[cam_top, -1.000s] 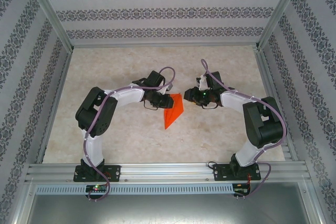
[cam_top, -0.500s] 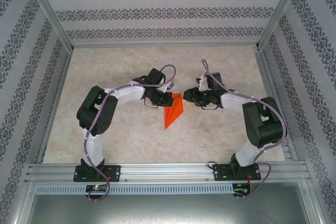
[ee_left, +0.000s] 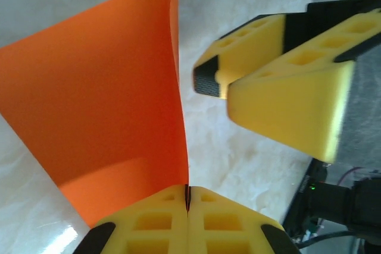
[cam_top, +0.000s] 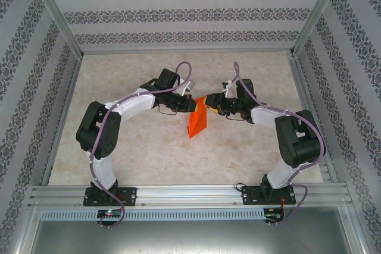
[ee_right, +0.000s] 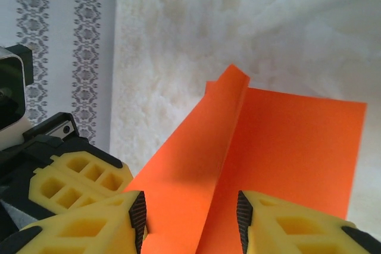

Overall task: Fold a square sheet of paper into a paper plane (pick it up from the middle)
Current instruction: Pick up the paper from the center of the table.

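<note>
The left gripper (ee_left: 187, 199) is clamped on the sheet of paper (cam_top: 197, 122), its two yellow foam fingers pressed flat together with the thin edge of the sheet nipped in the seam between them. From that pinch the bright orange-red sheet fans out away from the left gripper, already doubled along a crease, with one flap standing up from the other. The top camera puts it just on the near side of the left gripper, over the pale marbled table (cam_top: 143, 153). Whether its lower point touches the table I cannot tell.

The right gripper (ee_right: 190, 213) sits just beside the left gripper, facing it. Its fingers stand apart, one on each side of the raised crease, and are not pressing the paper.

The sheet looks almost weightless and very thin. It holds a flat plane only close to the pinch and along the crease, and the free flap bows a little. It will likely flutter or swing with any quick move, buckle if pushed edge-on, and take a permanent mark wherever it is squeezed. The soft foam pads should hold the smooth paper without tearing it, though a tug from two sides could rip it or drag it out of the left gripper. The best hold looks to be on the creased ridge, the stiffest part, near the left gripper's pinch and not out at a loose corner.
</note>
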Available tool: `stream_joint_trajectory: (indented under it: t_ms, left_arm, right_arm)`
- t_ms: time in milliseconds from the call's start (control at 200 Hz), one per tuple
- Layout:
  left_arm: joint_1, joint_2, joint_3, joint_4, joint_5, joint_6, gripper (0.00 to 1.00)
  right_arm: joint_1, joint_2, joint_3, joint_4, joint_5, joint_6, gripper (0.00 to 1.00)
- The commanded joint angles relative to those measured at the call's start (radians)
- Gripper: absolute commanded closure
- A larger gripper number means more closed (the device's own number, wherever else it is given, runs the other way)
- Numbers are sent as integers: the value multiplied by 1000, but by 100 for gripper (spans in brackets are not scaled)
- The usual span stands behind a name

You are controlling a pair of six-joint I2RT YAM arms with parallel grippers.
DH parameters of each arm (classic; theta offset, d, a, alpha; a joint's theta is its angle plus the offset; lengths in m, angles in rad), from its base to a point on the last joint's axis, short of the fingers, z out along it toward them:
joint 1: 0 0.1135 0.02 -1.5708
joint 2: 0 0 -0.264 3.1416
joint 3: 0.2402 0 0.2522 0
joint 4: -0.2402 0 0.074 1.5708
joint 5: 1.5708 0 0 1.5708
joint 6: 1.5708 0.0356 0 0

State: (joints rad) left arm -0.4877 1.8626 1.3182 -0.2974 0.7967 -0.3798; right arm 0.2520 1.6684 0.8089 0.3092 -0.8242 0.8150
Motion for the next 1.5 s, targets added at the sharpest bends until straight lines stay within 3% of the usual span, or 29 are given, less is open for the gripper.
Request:
stream_joint_trajectory:
  t_ms: [0, 425, 919, 1094, 1309, 1499]
  left_arm:
    - [17, -46, 12, 57, 75, -30, 100]
    - [42, -73, -9, 186, 145, -125, 100]
    - [63, -77, -40, 277, 179, -186, 96]
    - [69, -82, -48, 293, 185, -206, 89]
    - [70, -106, -43, 277, 174, -199, 73]
    - [72, -154, -13, 120, 83, -110, 58]
  right_arm:
    - [-9, -12, -3, 101, -52, 52, 52]
    - [-7, -52, -31, 247, -111, 148, 51]
    - [-4, -79, -36, 324, -158, 200, 62]
    - [-2, -76, -33, 336, -164, 211, 71]
    - [-3, -75, -22, 324, -167, 203, 86]
    - [-5, -72, -13, 312, -165, 198, 93]
